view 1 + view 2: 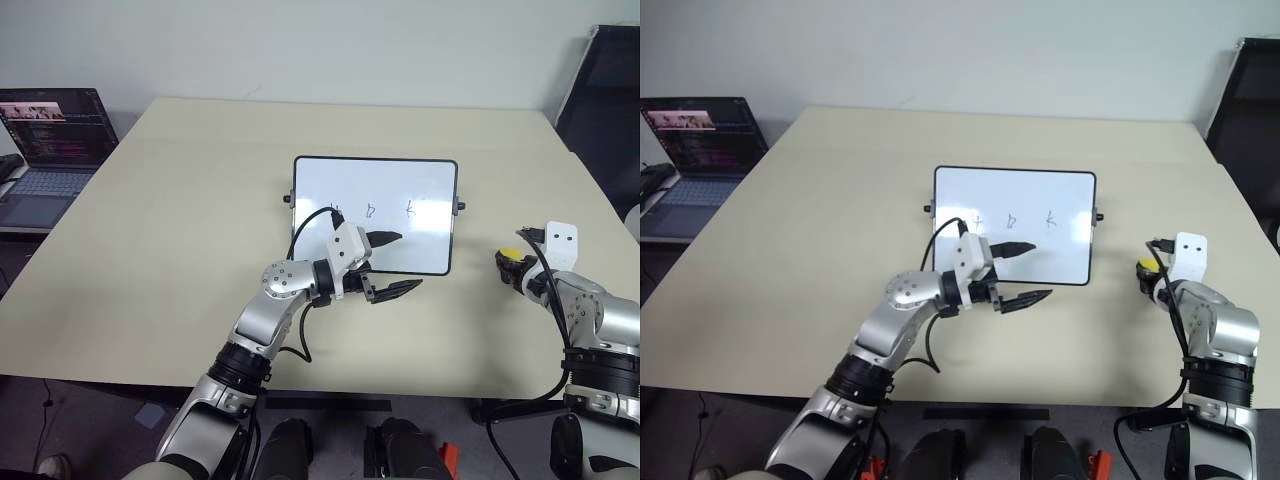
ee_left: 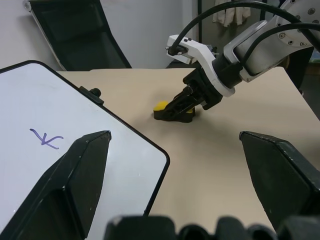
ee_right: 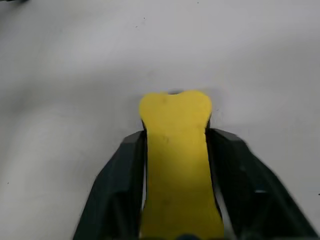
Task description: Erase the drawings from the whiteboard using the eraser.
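eraser [image 3: 175, 160]: yellow block on a black base, lying on the table [image 1: 180, 250] at the near right, well apart from the board's right edge.
right gripper [image 2: 181, 107]: both black fingers are pressed against the eraser's long sides; the block looks to be still resting on the tabletop, so i judge it grasped but not yet lifted.
left gripper [image 1: 392, 265]: hovers in front of the board, pointing right, its fingers spread wide with nothing between them; one finger lies in front of the board's lower strip, the other over bare table.
whiteboard [image 1: 400, 185]: stands propped up mid-table, black frame, small knobs on the short sides, beyond the left gripper.
drawings [image 1: 371, 211]: three thin marks in a row across the board's middle, all intact; no wiped patch shows.
done: eraser gripped.
left to do: lift it, carry it left to the board, rub out all three marks.
laptop [image 1: 50, 150]: far left, open, not part of the job.
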